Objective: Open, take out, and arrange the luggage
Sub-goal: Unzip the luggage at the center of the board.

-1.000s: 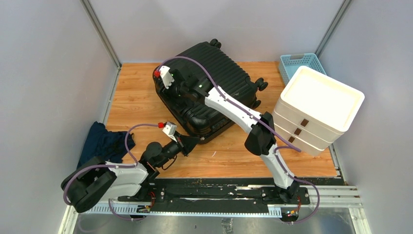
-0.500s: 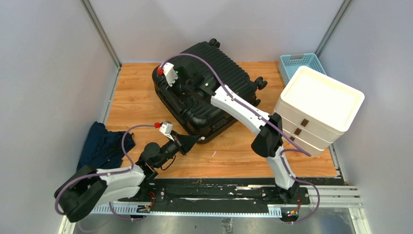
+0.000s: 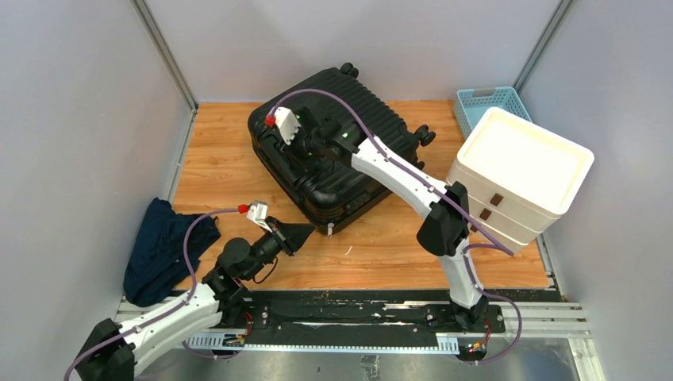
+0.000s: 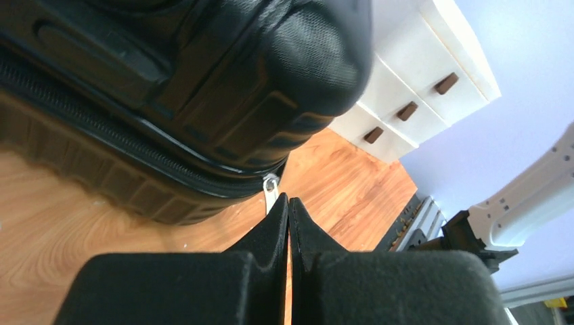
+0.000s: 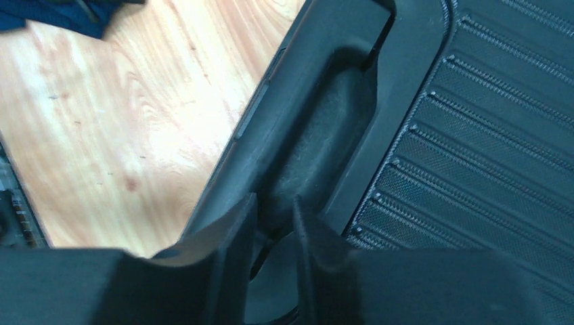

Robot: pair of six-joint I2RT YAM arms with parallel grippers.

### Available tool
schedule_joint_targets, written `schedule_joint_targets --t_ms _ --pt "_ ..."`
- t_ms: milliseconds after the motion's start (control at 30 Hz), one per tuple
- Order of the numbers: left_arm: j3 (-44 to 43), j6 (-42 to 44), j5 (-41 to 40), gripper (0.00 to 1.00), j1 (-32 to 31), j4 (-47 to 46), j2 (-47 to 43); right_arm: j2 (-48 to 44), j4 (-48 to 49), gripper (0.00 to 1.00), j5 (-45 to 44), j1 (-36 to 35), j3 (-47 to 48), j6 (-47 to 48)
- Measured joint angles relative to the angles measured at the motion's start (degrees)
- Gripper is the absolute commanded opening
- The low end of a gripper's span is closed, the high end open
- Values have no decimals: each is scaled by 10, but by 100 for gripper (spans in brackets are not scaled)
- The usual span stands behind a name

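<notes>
The luggage (image 3: 377,111) is a black ribbed hard-shell suitcase lying flat and closed at the back middle of the wooden table. My right gripper (image 3: 308,157) reaches down onto its near-left side. In the right wrist view its fingers (image 5: 273,206) stand a little apart over the recess of the black handle (image 5: 298,95), and I cannot make out whether they pinch it. My left gripper (image 3: 308,230) is shut and empty just off the suitcase's near corner. Its tips (image 4: 289,201) sit next to the silver zipper pull (image 4: 271,191), which hangs free from the luggage (image 4: 203,81).
A white stacked drawer unit (image 3: 520,171) stands at the right with a light-blue mesh basket (image 3: 484,103) behind it. A dark blue cloth (image 3: 167,246) lies at the table's left edge. Grey walls close in the left, back and right.
My left arm has drawn back and to the left, so its tip now stands off the suitcase corner. My right gripper has shifted right along the suitcase's side.
</notes>
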State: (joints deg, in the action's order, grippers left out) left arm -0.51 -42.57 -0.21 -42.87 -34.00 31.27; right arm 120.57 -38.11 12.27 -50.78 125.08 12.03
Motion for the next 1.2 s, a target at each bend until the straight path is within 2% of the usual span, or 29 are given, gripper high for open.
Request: schedule_joint_targets --t_ms 33,133,167,267,467,533,667,733,867,967,1100,1200 --pt "0 -2 -3 1 0 9 1 -2 1 42 9 3 1 2" --pt "0 -8 -10 14 0 26 -3 -7 -5 51 43 9 10 -1" --pt "0 -11 -12 18 0 34 -9 -7 -7 58 57 9 18 -2" --pt "0 -7 -17 33 0 71 -34 -6 -16 65 79 8 44 -3" --pt "-19 32 -56 74 1 264 -148 33 -14 66 87 7 124 -4" --pt "-35 46 -76 87 1 337 -206 55 -14 70 82 7 144 -4" --pt "-59 57 -102 96 1 431 -302 99 -14 69 60 7 167 -5" --pt "-59 55 -105 100 1 458 -309 119 -14 65 48 7 170 -4" --pt "-59 46 -115 100 1 506 -298 131 -8 50 40 2 170 -5" --pt "-59 39 -116 100 1 515 -271 132 -10 26 30 1 168 -10" --pt "-48 30 -74 96 1 469 -259 119 -10 5 6 1 158 -42" --pt "-19 19 -34 96 1 398 -245 93 2 1 12 2 150 -30"
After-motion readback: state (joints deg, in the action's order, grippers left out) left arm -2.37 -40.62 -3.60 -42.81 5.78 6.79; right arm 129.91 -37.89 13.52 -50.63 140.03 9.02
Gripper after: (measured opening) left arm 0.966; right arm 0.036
